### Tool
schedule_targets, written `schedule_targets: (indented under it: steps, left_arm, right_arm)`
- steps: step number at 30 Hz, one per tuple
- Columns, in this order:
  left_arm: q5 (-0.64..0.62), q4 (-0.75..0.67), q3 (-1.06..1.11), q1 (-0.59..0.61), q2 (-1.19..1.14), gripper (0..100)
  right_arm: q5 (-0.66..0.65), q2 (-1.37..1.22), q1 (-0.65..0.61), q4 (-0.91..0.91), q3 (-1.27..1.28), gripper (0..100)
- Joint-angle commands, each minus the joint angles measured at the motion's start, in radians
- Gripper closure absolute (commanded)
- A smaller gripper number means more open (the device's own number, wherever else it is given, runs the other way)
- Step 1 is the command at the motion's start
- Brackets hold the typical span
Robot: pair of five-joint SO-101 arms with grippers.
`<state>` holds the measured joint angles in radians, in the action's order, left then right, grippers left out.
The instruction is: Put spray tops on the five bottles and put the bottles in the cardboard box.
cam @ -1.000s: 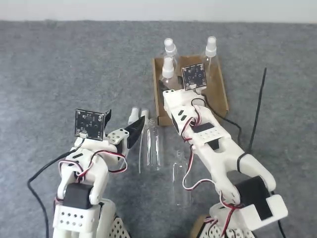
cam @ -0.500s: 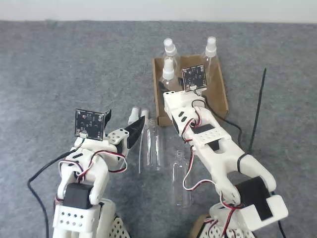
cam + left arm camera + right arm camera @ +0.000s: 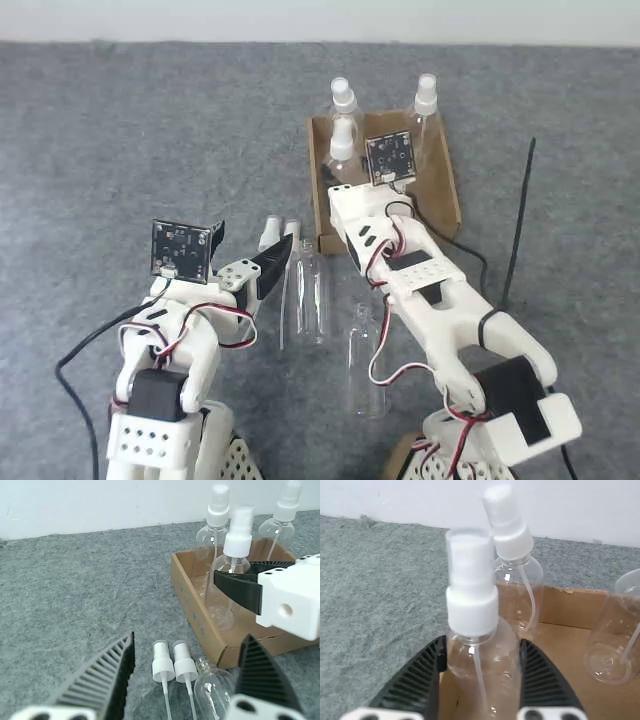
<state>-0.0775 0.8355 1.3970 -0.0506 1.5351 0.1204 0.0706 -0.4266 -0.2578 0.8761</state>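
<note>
Bottle [image 3: 472,610] in cardboard box [image 3: 565,607], capped, right claw [image 3: 481,650] opening at it; left claw [image 3: 190,640] apart near loose spray tops [image 3: 161,661]

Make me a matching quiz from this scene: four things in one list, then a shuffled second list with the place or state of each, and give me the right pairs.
Things
1. left gripper
2. right gripper
3. loose spray tops
4. cardboard box

Places or states
A. opening at a bottle with its top on
B. lying on the grey carpet
C. open
D. has three capped bottles standing inside

Pairs: 1-C, 2-A, 3-B, 4-D
</note>
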Motion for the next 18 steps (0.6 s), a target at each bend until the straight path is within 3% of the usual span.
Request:
schedule_targets:
  steps: [1, 18]
  left_arm:
    - [-0.002, -0.028, -0.005, 0.003, 0.012, 69]
    - [-0.002, -0.028, -0.005, 0.003, 0.012, 69]
  right_arm:
    - [0.002, 0.015, -0.008, -0.004, 0.009, 85.3]
    - [0.002, 0.015, -0.028, -0.001, 0.015, 81.2]
